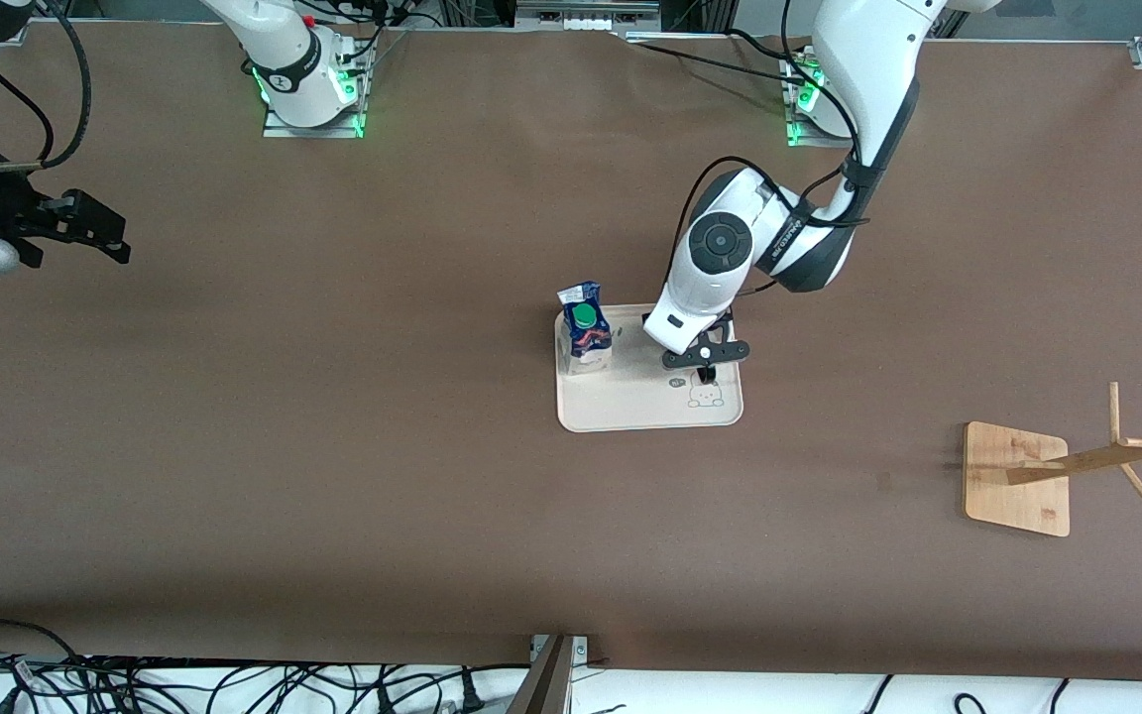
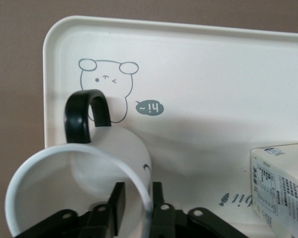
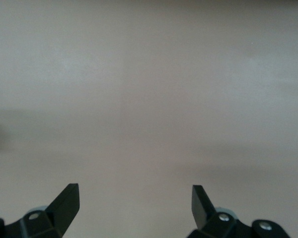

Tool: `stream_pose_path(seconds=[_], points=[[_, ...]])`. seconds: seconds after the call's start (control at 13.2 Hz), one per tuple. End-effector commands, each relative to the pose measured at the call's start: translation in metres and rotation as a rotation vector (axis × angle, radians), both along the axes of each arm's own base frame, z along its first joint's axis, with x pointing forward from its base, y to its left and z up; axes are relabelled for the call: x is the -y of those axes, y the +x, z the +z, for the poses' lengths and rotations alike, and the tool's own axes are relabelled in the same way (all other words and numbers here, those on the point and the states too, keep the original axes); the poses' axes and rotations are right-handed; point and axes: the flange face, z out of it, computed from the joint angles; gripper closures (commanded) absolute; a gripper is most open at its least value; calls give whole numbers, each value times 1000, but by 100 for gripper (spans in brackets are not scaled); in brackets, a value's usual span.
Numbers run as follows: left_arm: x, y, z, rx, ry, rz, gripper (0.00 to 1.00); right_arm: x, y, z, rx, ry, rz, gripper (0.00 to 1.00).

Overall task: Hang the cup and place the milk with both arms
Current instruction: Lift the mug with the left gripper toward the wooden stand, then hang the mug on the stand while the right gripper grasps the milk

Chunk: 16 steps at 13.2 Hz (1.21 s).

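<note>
The white cup (image 2: 114,148) with its black loop handle (image 2: 84,116) stands on the cream tray (image 2: 213,64) in the left wrist view. My left gripper (image 2: 137,198) is closing on the cup's rim, one finger inside and one outside. In the front view the left gripper (image 1: 706,369) is low over the tray (image 1: 630,409), and its hand hides the cup. The blue and white milk (image 1: 586,332) with a green cap stands upright at the tray's corner toward the right arm's end; it also shows in the left wrist view (image 2: 283,183). My right gripper (image 1: 85,230) is open and empty (image 3: 135,198) over bare table.
A wooden cup rack (image 1: 1047,476) with angled pegs stands toward the left arm's end, nearer the front camera than the tray. Brown table surface (image 1: 333,446) surrounds the tray. Cables lie along the table's edge nearest the camera.
</note>
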Motion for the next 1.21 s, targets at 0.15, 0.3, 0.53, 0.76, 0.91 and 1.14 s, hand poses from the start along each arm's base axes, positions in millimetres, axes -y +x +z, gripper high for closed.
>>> stream_pose_path(seconds=[0.15, 0.3, 0.53, 0.76, 0.91, 1.14], points=[[-1, 27, 75, 67, -26, 5, 100, -4, 2, 6, 9, -6, 8, 0], [-24, 51, 144, 31, 4, -18, 100, -3, 1, 7, 11, -9, 19, 0], [-106, 85, 238, -51, 39, -30, 100, -4, 5, 5, 21, -4, 18, 0], [-186, 109, 305, -14, 13, -75, 100, -30, 15, -22, -27, 21, 58, 0], [-236, 122, 331, 39, -13, -173, 100, -92, 25, -70, -112, 13, 159, 0], [-291, 143, 329, 90, -30, -253, 100, -191, 26, -94, -147, 80, 208, 0]])
